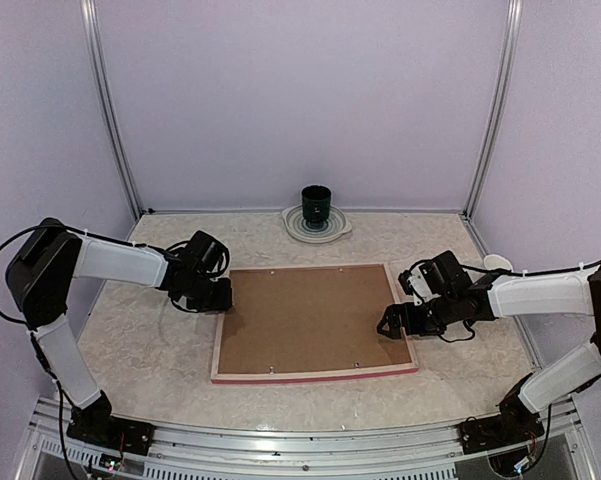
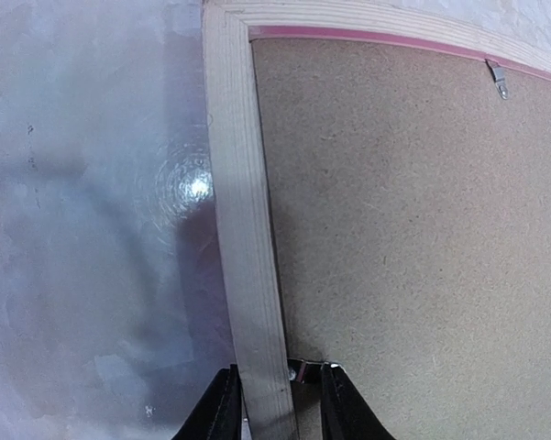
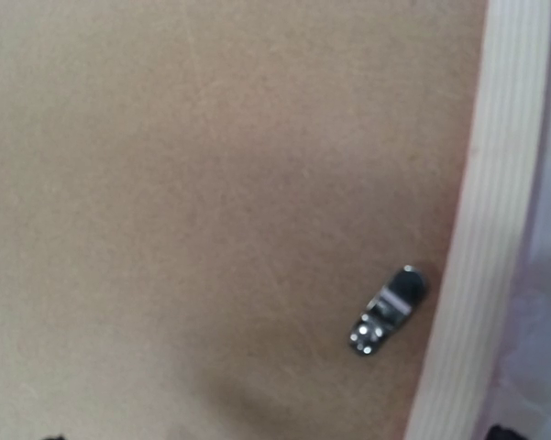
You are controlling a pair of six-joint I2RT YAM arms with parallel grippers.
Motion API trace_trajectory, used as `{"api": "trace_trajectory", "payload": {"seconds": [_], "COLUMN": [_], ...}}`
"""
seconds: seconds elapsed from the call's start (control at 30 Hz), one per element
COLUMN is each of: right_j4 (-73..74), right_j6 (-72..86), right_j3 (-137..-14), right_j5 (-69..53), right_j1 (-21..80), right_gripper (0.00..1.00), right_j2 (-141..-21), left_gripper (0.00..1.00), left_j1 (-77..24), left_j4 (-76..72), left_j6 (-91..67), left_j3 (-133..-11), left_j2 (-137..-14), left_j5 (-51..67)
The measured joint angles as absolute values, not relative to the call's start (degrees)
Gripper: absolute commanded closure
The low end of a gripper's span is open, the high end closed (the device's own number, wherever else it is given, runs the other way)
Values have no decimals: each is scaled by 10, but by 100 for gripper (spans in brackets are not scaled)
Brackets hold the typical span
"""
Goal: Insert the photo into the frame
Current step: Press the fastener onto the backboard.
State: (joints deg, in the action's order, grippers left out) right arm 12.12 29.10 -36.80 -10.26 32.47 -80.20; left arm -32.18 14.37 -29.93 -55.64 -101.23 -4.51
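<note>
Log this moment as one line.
frame face-down, backing board in | left gripper straddles left rim | right gripper open over right rim

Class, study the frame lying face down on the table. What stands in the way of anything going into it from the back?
The brown backing board fills the frame's back opening, pinned by small metal clips at the rim. No photo is visible.

1 frame (image 1: 315, 374), 1 backing board (image 1: 310, 320), 1 dark cup (image 1: 316, 202) and 1 plate (image 1: 292, 228), both at 12 o'clock.
</note>
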Motion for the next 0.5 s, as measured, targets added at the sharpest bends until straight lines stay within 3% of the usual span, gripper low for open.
{"api": "trace_trajectory", "payload": {"seconds": [0.5], "right_j4": [121], "right_j6": [289], "right_j3": [-368], "right_j5": [-105], "right_j1": [325], "right_gripper": [1], "right_j2": [-805], "left_gripper": [69], "left_j1": [-306], "left_j4": [120], "left_j6": [-299], "left_j3": [-551], "left_j2": [-1001], "left_j5": [-25]}}
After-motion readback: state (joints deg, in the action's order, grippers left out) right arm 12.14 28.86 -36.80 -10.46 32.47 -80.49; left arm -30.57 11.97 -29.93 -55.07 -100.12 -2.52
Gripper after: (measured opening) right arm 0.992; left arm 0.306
